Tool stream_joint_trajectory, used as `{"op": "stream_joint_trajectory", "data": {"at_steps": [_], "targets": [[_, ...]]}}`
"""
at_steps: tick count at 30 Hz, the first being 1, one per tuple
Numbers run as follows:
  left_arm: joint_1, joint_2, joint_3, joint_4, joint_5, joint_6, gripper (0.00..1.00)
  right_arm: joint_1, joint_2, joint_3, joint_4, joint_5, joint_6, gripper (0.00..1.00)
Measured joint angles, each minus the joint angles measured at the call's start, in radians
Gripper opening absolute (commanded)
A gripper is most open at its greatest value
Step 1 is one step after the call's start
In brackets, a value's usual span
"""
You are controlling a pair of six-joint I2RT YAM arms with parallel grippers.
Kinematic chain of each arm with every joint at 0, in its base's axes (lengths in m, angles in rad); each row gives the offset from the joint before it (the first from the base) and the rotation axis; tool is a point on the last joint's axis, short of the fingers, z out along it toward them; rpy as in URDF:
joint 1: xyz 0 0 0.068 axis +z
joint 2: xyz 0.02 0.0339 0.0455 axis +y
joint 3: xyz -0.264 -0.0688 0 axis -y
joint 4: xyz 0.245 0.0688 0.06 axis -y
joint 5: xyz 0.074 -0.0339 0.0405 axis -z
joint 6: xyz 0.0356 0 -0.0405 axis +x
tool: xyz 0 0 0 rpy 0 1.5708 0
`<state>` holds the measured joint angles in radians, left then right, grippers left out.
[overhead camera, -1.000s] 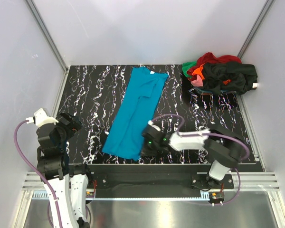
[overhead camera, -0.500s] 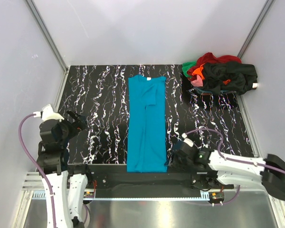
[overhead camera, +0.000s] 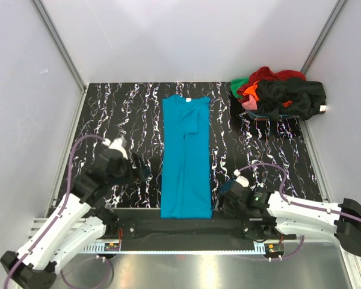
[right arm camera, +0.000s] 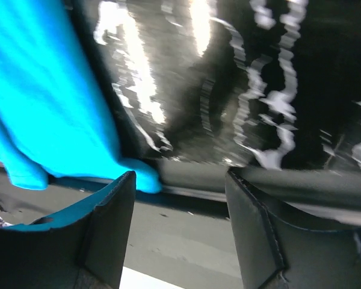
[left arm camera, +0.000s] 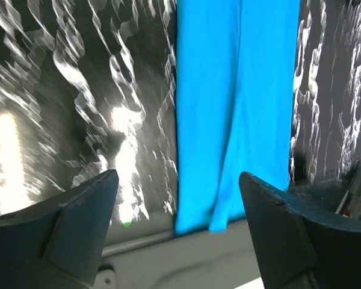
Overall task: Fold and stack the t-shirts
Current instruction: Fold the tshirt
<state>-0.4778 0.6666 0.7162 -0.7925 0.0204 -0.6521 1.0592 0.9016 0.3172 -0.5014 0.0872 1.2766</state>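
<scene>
At the near right, the right gripper (overhead camera: 221, 203) sits low at the near edge of the table (overhead camera: 108, 108), just right of the near hem of the teal t-shirt (overhead camera: 186, 162). Its wrist view shows the jaws standing apart with nothing between them; the shirt's near right corner lies just beside one finger (right arm camera: 105, 232), not pinched.

At the near left, the left gripper (overhead camera: 141, 169) hangs over the table a little left of the shirt's long left edge. Its two fingers (left arm camera: 78, 232) are spread wide and it holds nothing.

The teal t-shirt lies flat in the middle of the table, folded into a long narrow strip running near to far. Its near hem reaches slightly over the table's near edge, and its collar end lies towards the far side, with a sleeve folded onto the body there.

Well apart, in the far right corner, a loose pile of t-shirts (overhead camera: 262, 102) lies unfolded: a black shirt (overhead camera: 292, 96) on top, with a red shirt (overhead camera: 271, 74), green shirt (overhead camera: 237, 85), orange shirt (overhead camera: 251, 91) and pink shirt (overhead camera: 248, 103) showing around it.
</scene>
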Motion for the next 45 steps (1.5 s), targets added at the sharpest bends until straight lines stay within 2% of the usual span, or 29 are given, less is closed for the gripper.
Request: {"op": "stream_joint_trajectory", "data": {"at_steps": [5, 11, 15, 21, 29, 31, 34, 35, 36, 37, 38, 40, 45], "targets": [[-0.203, -0.017, -0.158, 0.032, -0.052, -0.166, 0.75, 0.0, 0.081, 0.005, 0.12, -0.023, -0.032, 0.65], [-0.462, 0.006, -0.32, 0.124, -0.077, -0.343, 0.74, 0.001, 0.132, -0.009, 0.259, -0.077, -0.072, 0.64], [-0.554, 0.053, -0.411, 0.246, -0.081, -0.426, 0.72, 0.003, 0.135, -0.021, 0.295, -0.089, -0.084, 0.61], [-0.592, 0.097, -0.489, 0.396, -0.068, -0.495, 0.68, 0.004, 0.135, -0.036, 0.323, -0.096, -0.091, 0.56], [-0.635, 0.189, -0.52, 0.578, -0.058, -0.539, 0.53, 0.005, 0.14, -0.051, 0.349, -0.097, -0.092, 0.47], [-0.639, 0.198, -0.525, 0.596, -0.059, -0.546, 0.49, 0.006, 0.145, -0.053, 0.355, -0.097, -0.092, 0.42], [-0.643, 0.199, -0.531, 0.608, -0.064, -0.552, 0.38, 0.006, 0.154, -0.054, 0.359, -0.097, -0.095, 0.28], [-0.644, 0.199, -0.531, 0.608, -0.067, -0.554, 0.3, 0.006, 0.158, -0.055, 0.359, -0.097, -0.096, 0.25], [-0.645, 0.199, -0.531, 0.608, -0.068, -0.555, 0.25, 0.006, 0.16, -0.056, 0.359, -0.096, -0.098, 0.21], [-0.647, 0.198, -0.531, 0.608, -0.07, -0.557, 0.19, 0.006, 0.161, -0.057, 0.358, -0.095, -0.098, 0.13], [-0.648, 0.196, -0.531, 0.608, -0.071, -0.558, 0.0, 0.006, 0.16, -0.058, 0.359, -0.094, -0.103, 0.08], [-0.65, 0.192, -0.531, 0.608, -0.075, -0.56, 0.0, 0.006, 0.159, -0.058, 0.363, -0.092, -0.105, 0.0], [-0.652, 0.192, -0.457, 0.51, -0.089, -0.541, 0.0, 0.006, 0.11, -0.055, 0.323, -0.078, -0.104, 0.0]]}}
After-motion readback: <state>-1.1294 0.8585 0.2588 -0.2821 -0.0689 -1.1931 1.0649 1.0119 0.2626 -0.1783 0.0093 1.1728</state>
